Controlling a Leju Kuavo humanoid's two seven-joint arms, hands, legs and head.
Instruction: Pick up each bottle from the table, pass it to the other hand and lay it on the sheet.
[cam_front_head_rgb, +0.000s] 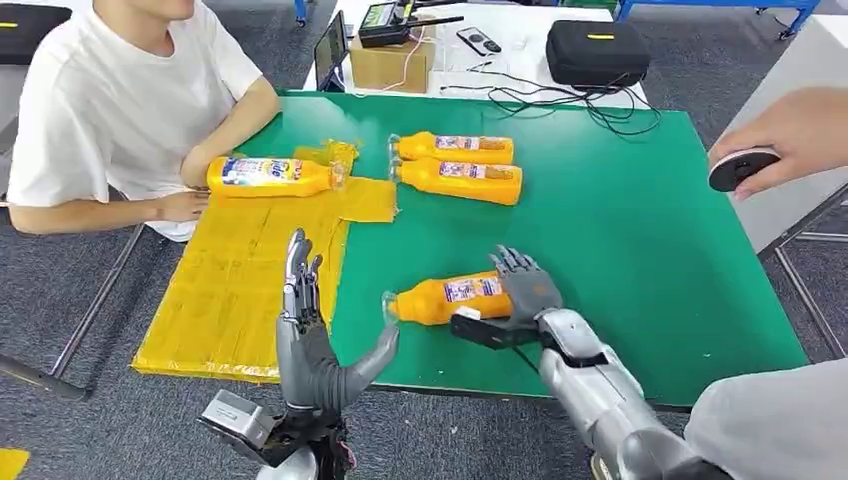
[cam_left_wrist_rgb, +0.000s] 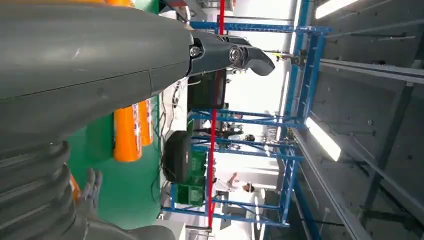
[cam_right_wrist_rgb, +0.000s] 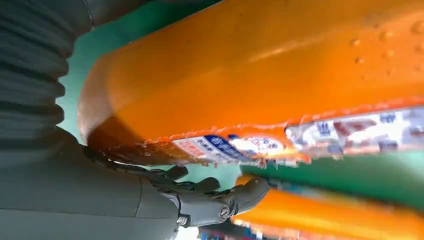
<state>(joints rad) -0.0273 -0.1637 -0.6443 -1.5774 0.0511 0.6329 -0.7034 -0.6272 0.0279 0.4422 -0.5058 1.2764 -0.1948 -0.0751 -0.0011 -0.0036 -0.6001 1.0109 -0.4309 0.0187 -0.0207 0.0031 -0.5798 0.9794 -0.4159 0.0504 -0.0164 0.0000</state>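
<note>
Orange and lying on its side, the near bottle (cam_front_head_rgb: 450, 298) rested on the green desk (cam_front_head_rgb: 640, 250) with its cap pointing toward the yellow sheet (cam_front_head_rgb: 240, 270). The right robot hand (cam_front_head_rgb: 522, 290) came in from the near edge, forearm angled up and left, fingers draped over the bottle's base end; the right wrist view showed the bottle against the palm, though whether the fingers closed fully I could not tell. The left robot hand (cam_front_head_rgb: 310, 340) stood upright at the sheet's near corner, fingers straight and spread, thumb out toward the bottle's cap, holding nothing. Two more bottles (cam_front_head_rgb: 460, 168) lay side by side farther back on the desk, and one bottle (cam_front_head_rgb: 270, 176) lay at the sheet's far end.
</note>
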